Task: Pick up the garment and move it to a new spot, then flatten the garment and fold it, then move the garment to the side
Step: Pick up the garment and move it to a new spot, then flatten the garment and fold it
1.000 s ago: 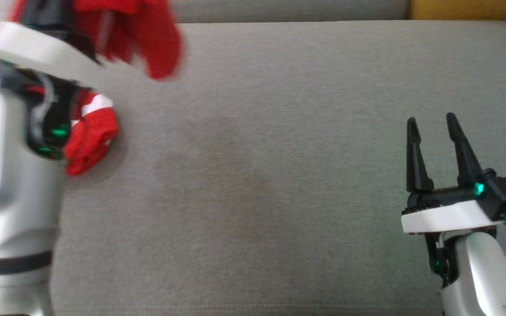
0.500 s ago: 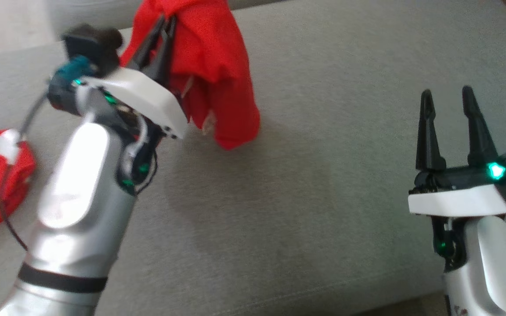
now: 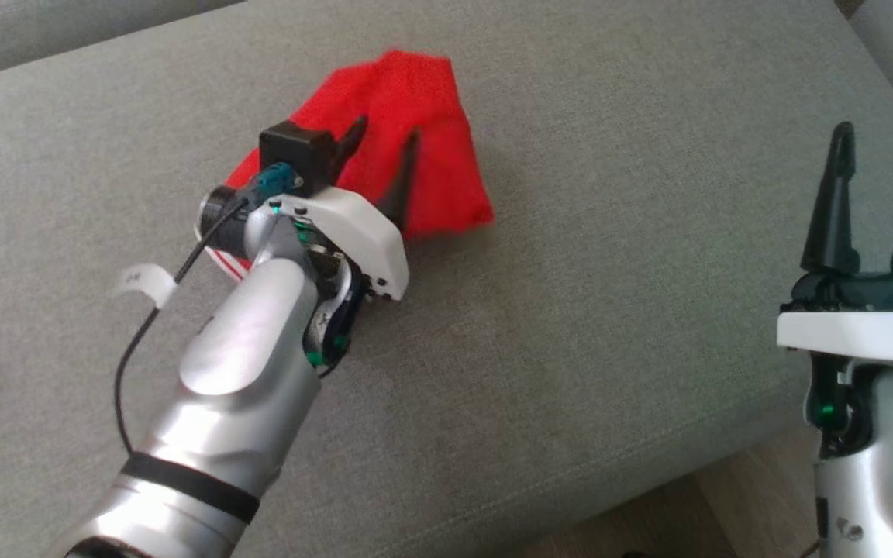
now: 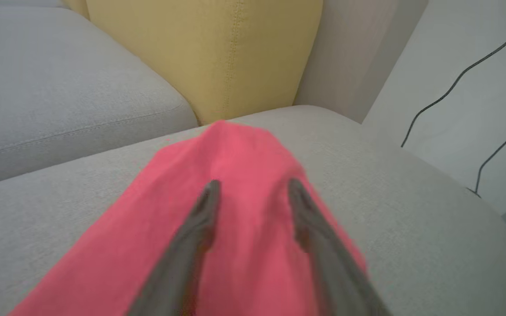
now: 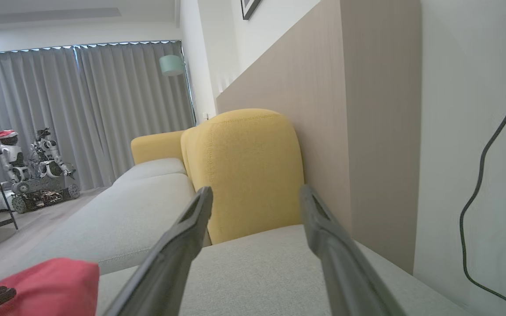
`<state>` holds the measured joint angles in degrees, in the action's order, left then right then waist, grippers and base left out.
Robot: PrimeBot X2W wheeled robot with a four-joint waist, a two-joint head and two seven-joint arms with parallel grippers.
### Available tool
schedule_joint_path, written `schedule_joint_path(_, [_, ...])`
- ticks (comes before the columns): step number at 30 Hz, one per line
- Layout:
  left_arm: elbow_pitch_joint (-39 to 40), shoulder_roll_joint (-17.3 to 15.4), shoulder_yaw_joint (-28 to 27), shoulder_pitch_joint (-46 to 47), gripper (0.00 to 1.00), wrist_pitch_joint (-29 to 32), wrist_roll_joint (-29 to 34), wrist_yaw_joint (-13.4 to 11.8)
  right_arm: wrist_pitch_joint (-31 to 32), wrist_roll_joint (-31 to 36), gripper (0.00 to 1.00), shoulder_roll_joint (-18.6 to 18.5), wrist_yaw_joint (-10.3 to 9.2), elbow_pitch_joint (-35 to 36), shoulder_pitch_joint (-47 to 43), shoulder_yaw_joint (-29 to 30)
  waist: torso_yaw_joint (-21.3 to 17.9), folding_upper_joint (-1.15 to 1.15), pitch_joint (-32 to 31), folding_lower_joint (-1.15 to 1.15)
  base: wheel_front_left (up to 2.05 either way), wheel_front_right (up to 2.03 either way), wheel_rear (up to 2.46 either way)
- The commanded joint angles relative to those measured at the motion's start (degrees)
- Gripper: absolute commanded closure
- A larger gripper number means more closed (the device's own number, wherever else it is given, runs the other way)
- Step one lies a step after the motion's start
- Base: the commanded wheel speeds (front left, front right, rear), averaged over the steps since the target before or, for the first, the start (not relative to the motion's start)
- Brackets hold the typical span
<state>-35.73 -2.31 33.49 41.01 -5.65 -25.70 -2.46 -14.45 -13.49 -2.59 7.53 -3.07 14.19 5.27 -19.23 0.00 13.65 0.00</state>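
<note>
The red garment point(image 3: 435, 101) lies in a loose heap on the grey sofa cushion point(image 3: 609, 310), upper middle of the head view. My left gripper point(image 3: 386, 129) hovers just over its near side, open, both dark fingers spread above the cloth with nothing pinched. The left wrist view shows the same: the garment point(image 4: 244, 149) spreads under and beyond the open left gripper point(image 4: 253, 183). A red-and-white edge peeks out beneath the left wrist. My right gripper point(image 3: 878, 130) stands open at the far right, well apart from the cloth; in its own view the right gripper point(image 5: 256, 190) is empty and the garment point(image 5: 46, 281) sits low left.
A yellow back cushion point(image 5: 244, 171) rises behind the seat. The wall with a hanging black cable point(image 4: 455, 83) borders the sofa's right end. The seat's front edge drops to wooden floor point(image 3: 725, 511). Another grey seat cushion point(image 4: 59, 87) lies to the left.
The camera has swung. My left gripper, earlier shut on the lifted garment, has lowered and opened; the garment now rests on the cushion. The right gripper stays open.
</note>
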Motion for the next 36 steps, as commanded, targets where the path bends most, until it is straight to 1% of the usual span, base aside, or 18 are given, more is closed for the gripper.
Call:
schedule_joint_path(1, [1.9,-0.6,-0.9,2.9,0.0,-1.1,-1.4,0.1,-0.5,0.5,0.0,-0.3,-0.04,1.5,1.9,-1.3,0.3,0.0,-0.4,0.0,0.0,0.0,0.0])
schedule_joint_path(4, [1.6,-0.6,-0.2,3.7,0.0,-3.8,-4.6,-1.5,-0.5,1.5,0.0,-0.3,-0.04,1.0,1.8,-0.5,1.5,0.0,-1.2,0.0,0.0,0.0,0.0])
schedule_joint_path(8, [0.9,-0.8,-1.6,4.9,0.0,-6.9,-5.4,-2.8,-0.5,2.9,0.0,-0.3,-0.04,0.6,1.2,0.0,4.4,0.0,-2.6,0.0,0.0,0.0,0.0])
schedule_joint_path(10, [1.1,-2.1,-2.4,4.9,0.0,-7.9,-4.7,-3.3,-0.5,3.5,0.0,-0.3,-0.04,0.4,0.7,0.4,6.2,0.0,-3.5,0.0,0.0,0.0,0.0])
schedule_joint_path(13, [2.9,-4.9,-3.6,3.6,0.0,-8.8,-3.2,-4.6,-0.5,4.3,0.0,-0.3,-0.04,0.0,-0.3,0.8,9.1,0.0,-4.8,0.0,0.0,0.0,0.0])
schedule_joint_path(16, [5.9,-7.4,-5.1,0.3,0.0,-9.2,-2.0,-5.9,-0.5,5.4,0.0,-0.3,-0.04,-0.3,-1.4,1.0,12.4,0.0,-6.2,0.0,0.0,0.0,0.0])
schedule_joint_path(19, [10.3,-9.6,-6.6,-5.2,0.0,-9.3,-0.9,-6.9,-0.5,6.8,0.0,-0.3,-0.04,-0.5,-2.8,0.9,15.7,0.0,-7.7,0.0,0.0,0.0,0.0])
schedule_joint_path(22, [15.5,-10.5,-8.8,-12.8,0.0,-9.3,-0.2,-8.1,-0.5,7.8,0.0,-0.3,-0.04,-0.8,-4.6,1.3,18.7,0.0,-9.0,0.0,0.0,0.0,0.0])
schedule_joint_path(26, [21.9,-10.2,-11.1,-23.0,0.0,-9.3,1.4,-8.8,-0.5,9.3,0.0,-0.3,-0.04,-1.1,-6.6,1.8,21.7,0.0,-10.3,0.0,0.0,0.0,0.0])
schedule_joint_path(29, [25.0,-8.7,-13.3,-28.8,0.0,-9.3,2.7,-9.0,-0.5,10.0,0.0,-0.3,-0.04,-1.4,-7.5,1.6,23.0,0.0,-10.7,0.0,0.0,0.0,0.0])
schedule_joint_path(32, [26.8,-6.7,-15.1,-31.7,0.0,-9.3,4.2,-8.2,-0.5,10.8,0.0,-0.3,-0.04,-1.6,-7.7,1.3,24.1,0.0,-10.8,0.0,0.0,0.0,0.0])
schedule_joint_path(36, [27.9,-4.6,-16.8,-32.5,0.0,-9.3,4.9,-6.9,-0.1,11.3,0.0,-0.3,-0.04,-0.8,-7.5,0.3,25.1,0.0,-10.6,0.0,0.0,0.0,0.0])
